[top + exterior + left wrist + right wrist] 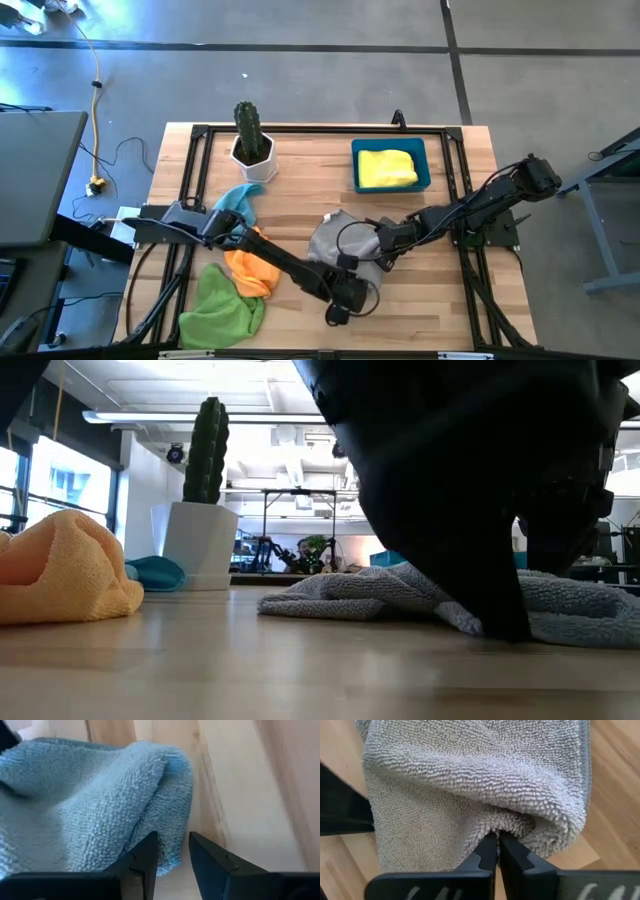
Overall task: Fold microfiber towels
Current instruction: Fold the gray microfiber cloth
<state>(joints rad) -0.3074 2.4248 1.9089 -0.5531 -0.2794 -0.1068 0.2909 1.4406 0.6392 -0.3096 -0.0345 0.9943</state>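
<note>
The right hand (497, 842) is pinched shut on a fold of the grey towel (335, 243), which lies crumpled on the table (430, 300) near its front middle. The right wrist view shows only a thin bunch of pile caught between the fingertips. The left hand (173, 851) is down at the towel's front edge with its fingers a little apart. In its own wrist view the cloth sits beside and behind the fingers, not clearly between them, so I cannot tell that it holds anything.

The main risk, as I judge it, is the grip. With so little cloth in the right hand, a pull could let it slip free and the fold would drop. If the left hand shuts where it is, it may catch only the rim of the towel, or nothing.

The two arms also work close together over one small cloth, so the hands could knock each other.

A drag across the table could also bunch the towel rather than flatten it. The orange towel (252, 272), green towel (220, 305) and blue towel (238, 201) wait at the left, and a yellow towel (386, 167) lies in the blue bin (391, 186).
</note>
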